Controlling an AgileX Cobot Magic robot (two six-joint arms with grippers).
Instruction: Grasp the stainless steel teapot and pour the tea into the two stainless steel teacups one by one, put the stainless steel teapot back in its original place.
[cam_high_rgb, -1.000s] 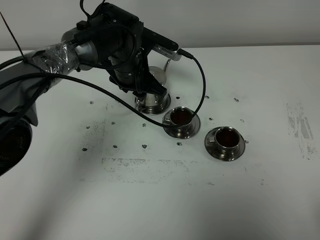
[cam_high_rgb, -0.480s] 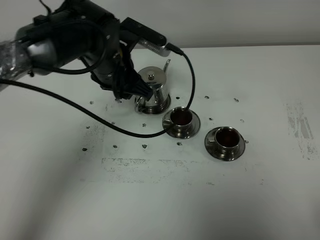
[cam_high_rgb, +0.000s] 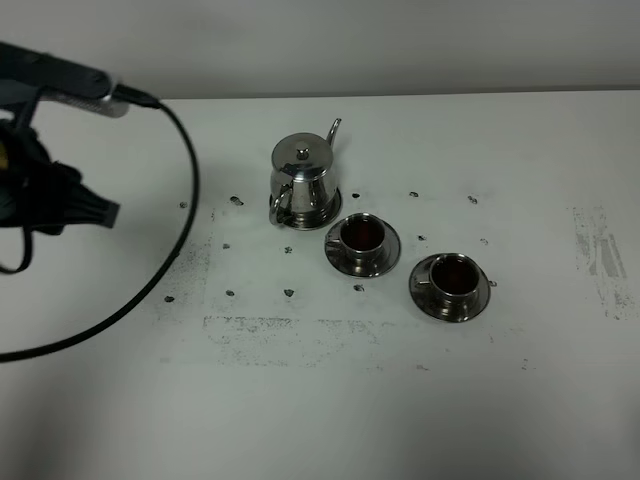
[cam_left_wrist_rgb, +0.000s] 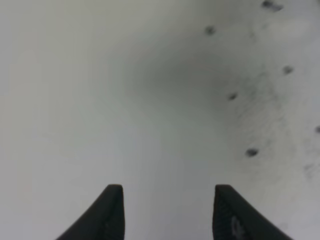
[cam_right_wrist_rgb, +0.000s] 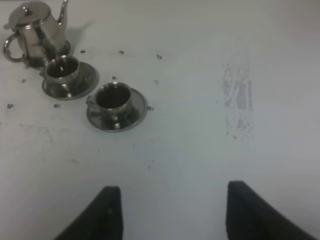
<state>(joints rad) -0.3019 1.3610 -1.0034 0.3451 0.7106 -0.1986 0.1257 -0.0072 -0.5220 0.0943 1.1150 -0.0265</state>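
Observation:
The stainless steel teapot (cam_high_rgb: 303, 180) stands upright on its round tray (cam_high_rgb: 323, 216), spout to the back right and loop handle to the front left; the right wrist view shows it too (cam_right_wrist_rgb: 35, 32). In front of it, to the right, the two stainless steel teacups (cam_high_rgb: 362, 235) (cam_high_rgb: 453, 276) sit on their saucers with dark tea inside, also in the right wrist view (cam_right_wrist_rgb: 62, 70) (cam_right_wrist_rgb: 114, 97). My left gripper (cam_high_rgb: 110, 212) hangs far to the left, well apart from the teapot. Its jaws (cam_left_wrist_rgb: 167, 200) are open over bare table. My right gripper (cam_right_wrist_rgb: 172, 205) is open, empty, and well clear of the cups.
A black cable (cam_high_rgb: 185, 200) loops from the left arm down across the white table (cam_high_rgb: 330, 400). Dark specks dot the surface around the teapot and cups. A grey scuffed patch (cam_high_rgb: 600, 255) marks the right side.
My left arm has let go of the teapot and swung away to the far left. The teapot is left standing on its tray, and the cups have not moved.

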